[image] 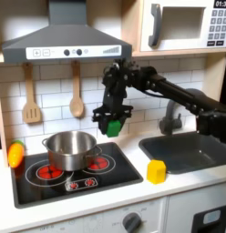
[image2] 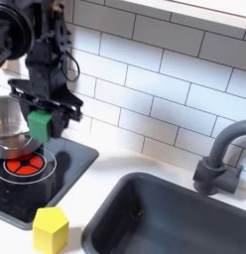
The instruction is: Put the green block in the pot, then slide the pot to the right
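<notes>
There is one green block [image: 113, 126], one pot [image: 69, 149], one yellow block [image: 157, 171] and one orange toy [image: 15, 154]. Two wooden utensils [image: 31, 100] hang at the first exterior view's upper left. One faucet [image2: 218, 157] stands by one sink [image2: 165, 213].

The pot [image: 71, 150] sits on the stove [image: 124, 173], on its back-left burner in the first exterior view. The gripper [image: 112, 125] hangs in the air to the right of the pot and above the stove's back edge, holding the block [image: 113, 126] clear of the pot. In the second exterior view the block [image2: 40, 123] is just right of the pot [image2: 6, 119].

A 2nd block [image: 157, 171] rests on the counter [image: 179, 187] between the stove's right edge and the sink [image: 192, 150]. A toy [image: 15, 154] lies at the counter's left edge, left of the stove. The faucet [image: 171, 116] stands behind the sink. 2 utensils [image: 31, 96] hang on the wall behind the stove.
</notes>
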`<state>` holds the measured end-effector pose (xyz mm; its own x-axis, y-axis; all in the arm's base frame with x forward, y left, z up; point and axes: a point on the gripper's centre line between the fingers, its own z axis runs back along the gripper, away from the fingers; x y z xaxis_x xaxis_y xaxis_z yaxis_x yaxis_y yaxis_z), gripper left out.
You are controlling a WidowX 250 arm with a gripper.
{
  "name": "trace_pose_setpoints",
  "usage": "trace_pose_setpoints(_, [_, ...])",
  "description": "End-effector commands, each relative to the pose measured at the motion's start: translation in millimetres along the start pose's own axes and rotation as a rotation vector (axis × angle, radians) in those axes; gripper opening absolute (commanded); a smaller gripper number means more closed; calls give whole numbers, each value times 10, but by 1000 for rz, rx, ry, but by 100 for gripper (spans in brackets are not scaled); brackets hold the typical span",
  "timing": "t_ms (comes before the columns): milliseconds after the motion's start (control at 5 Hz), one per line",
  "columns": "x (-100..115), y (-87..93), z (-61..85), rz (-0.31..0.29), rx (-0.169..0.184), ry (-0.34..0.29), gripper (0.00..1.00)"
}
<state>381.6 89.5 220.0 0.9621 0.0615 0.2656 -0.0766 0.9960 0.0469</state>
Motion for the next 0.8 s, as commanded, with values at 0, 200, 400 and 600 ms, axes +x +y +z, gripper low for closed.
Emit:
trace_pose_setpoints(0, [161,357,7,56,43,-30,0])
trace_pose_setpoints(200, [258,475,-63,66,58,-34,0])
trace_pose_setpoints(400, [333,596,-108,74,73,-42,0])
trace_pose_setpoints(600, [350,701,-147,83,83,-41,0])
